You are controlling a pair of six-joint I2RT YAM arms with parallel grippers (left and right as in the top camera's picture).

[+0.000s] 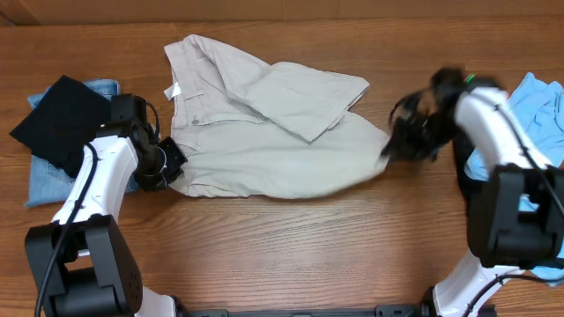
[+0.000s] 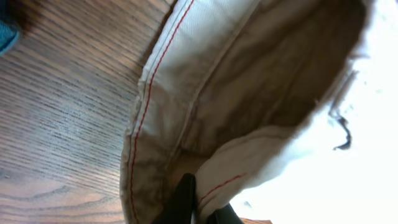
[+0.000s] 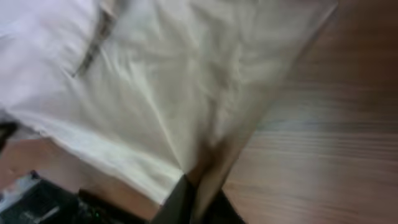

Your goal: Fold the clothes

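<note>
Beige trousers (image 1: 264,132) lie across the middle of the table, one leg folded over on top. My left gripper (image 1: 167,167) is shut on the waistband at the trousers' near left corner; the left wrist view shows the band with red stitching (image 2: 186,112) pinched between the fingers (image 2: 202,208). My right gripper (image 1: 397,145) is shut on the trouser leg end at the right; the right wrist view shows the pale cloth (image 3: 161,93) gathered between the fingers (image 3: 196,199) and lifted off the wood.
A folded black garment (image 1: 57,119) lies on blue jeans (image 1: 53,180) at the left edge. Light blue clothes (image 1: 542,110) are piled at the right edge. Bare wood (image 1: 300,246) lies in front of the trousers.
</note>
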